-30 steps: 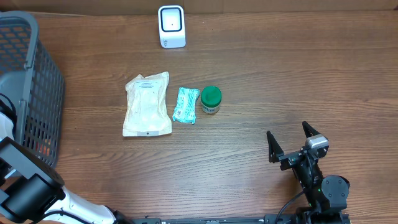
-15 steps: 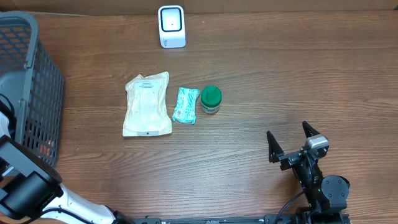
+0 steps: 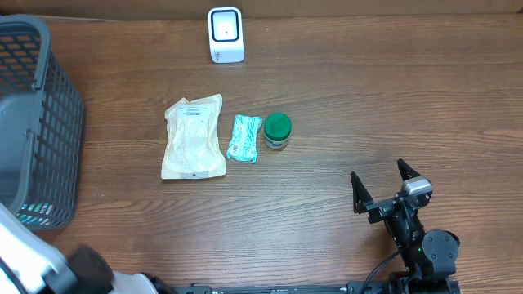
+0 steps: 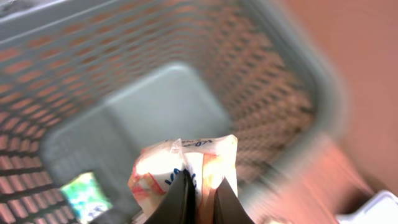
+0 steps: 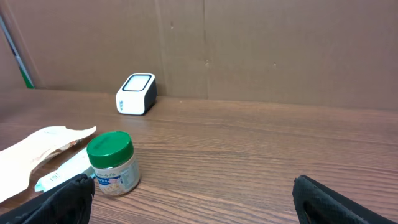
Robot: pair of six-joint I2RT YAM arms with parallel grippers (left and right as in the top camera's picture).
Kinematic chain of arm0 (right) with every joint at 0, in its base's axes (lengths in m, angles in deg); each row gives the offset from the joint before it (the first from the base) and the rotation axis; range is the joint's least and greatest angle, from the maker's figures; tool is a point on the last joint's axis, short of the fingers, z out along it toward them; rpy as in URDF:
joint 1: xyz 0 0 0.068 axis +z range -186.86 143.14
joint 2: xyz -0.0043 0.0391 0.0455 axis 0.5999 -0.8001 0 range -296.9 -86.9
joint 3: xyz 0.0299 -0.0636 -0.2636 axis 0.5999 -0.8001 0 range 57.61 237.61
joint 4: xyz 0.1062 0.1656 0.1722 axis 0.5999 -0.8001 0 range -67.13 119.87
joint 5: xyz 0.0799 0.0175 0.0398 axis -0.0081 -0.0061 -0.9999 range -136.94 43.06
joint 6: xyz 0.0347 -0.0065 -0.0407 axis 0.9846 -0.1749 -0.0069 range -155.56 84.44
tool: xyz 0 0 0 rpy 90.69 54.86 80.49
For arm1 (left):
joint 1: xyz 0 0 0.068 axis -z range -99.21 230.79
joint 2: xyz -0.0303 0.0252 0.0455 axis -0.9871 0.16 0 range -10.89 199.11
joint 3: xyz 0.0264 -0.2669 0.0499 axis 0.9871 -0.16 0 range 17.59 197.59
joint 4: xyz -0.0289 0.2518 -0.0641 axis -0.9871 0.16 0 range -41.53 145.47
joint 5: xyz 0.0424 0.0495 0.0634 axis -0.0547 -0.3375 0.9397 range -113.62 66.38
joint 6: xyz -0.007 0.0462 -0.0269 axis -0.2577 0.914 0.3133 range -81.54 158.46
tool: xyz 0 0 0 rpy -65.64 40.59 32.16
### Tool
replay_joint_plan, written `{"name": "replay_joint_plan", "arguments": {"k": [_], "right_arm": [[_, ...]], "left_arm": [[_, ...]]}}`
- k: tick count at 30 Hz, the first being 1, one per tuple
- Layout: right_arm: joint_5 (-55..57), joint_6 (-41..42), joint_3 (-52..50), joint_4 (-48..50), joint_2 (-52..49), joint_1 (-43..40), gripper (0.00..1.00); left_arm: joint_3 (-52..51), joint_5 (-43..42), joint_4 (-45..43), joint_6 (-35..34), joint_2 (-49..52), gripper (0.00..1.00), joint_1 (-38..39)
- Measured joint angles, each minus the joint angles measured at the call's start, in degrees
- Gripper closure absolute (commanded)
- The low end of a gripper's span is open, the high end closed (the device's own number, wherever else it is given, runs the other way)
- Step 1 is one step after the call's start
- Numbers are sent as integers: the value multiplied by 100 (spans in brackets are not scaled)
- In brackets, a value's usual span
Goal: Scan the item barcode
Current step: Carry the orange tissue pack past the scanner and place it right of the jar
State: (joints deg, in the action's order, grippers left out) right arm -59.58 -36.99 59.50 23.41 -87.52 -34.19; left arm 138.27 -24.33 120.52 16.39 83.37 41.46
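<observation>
In the left wrist view my left gripper (image 4: 204, 178) is shut on a white and orange packet (image 4: 165, 165), held above the inside of the grey basket (image 4: 261, 93). The view is blurred by motion. The white barcode scanner (image 3: 225, 34) stands at the back of the table, with its screen (image 5: 135, 84) facing up. My right gripper (image 3: 382, 193) rests open near the front right, and nothing is between its fingers (image 5: 65, 198). In the overhead view only a blurred white part of the left arm (image 3: 24, 261) shows at the bottom left.
A beige pouch (image 3: 194, 137), a teal packet (image 3: 244, 138) and a green-lidded jar (image 3: 277, 131) lie mid-table; the jar (image 5: 112, 163) sits ahead-left of my right gripper. The basket (image 3: 33, 122) fills the left edge, with a teal packet (image 4: 86, 196) on its floor.
The left gripper has shut on the packet. The left arm has swung away from the basket's near side, and the orange patch inside the basket no longer shows. The right arm is still.
</observation>
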Motion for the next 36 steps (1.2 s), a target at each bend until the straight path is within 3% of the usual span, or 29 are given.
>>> {"name": "replay_joint_plan", "arguments": {"k": [6,13,19,29,36], "right_arm": [[-2,0,0,0,0,0,0],[-2,0,0,0,0,0,0],[-2,0,0,2,0,0,0],[-4,0,0,0,0,0,0],[0,0,0,2,0,0,0]], "left_arm": [[76,-166,415,291,-658,96,1725],[-533,2,448,387,-199,96,3731],[-1056,28,-149,339,393,96,5226],[-1073,33,-1425,205,1626,96,7099],[-1082,31,-1596,-208,2496,95,7831]]}}
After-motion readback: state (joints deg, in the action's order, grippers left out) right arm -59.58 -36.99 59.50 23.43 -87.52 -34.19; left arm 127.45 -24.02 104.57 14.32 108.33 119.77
